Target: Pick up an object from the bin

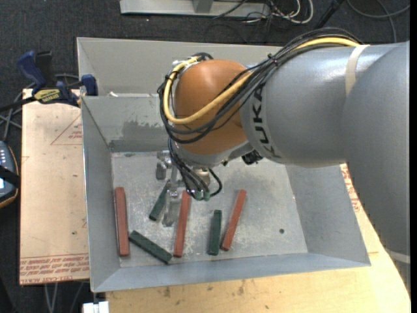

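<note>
Gripper (171,202) is down low over the floor of the bin (98,175), and there are two candidates right at its tip. A short dark green stick (158,208) lies just beside it on the view's left. A long red stick (181,225) lies just beside it on the other side, running off beyond the tip. Both look light, stiff and slim, and likely to skid on the metal, so they're best pinched across the narrow width, near the middle. The arm sweeps in from the right, with the wrist under its orange cover (202,103) pointing steeply down. Wide or narrow? Cannot tell.
</note>
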`<action>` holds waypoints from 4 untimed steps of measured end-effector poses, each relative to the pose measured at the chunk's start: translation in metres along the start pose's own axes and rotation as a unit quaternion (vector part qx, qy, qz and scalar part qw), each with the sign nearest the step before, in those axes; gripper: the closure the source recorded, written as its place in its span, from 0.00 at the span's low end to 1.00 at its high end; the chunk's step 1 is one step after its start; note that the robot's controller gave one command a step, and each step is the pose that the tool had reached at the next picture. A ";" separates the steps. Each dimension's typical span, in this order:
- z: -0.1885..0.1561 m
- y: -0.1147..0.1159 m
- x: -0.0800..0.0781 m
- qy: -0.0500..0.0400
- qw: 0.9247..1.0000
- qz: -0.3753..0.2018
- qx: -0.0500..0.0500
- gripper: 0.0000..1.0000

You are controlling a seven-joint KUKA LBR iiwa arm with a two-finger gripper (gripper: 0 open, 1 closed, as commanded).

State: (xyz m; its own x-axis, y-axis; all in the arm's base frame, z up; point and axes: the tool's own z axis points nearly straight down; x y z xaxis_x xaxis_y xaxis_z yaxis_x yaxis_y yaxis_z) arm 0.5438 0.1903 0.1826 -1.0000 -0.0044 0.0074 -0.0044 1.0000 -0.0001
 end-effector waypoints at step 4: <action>0.044 0.051 0.058 -0.003 0.999 0.037 0.000 0.00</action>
State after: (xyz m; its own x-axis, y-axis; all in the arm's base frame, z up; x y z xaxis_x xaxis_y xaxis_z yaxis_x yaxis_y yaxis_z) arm 0.4856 0.2406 0.1389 -0.9976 0.0690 0.0013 0.0690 0.9976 -0.0004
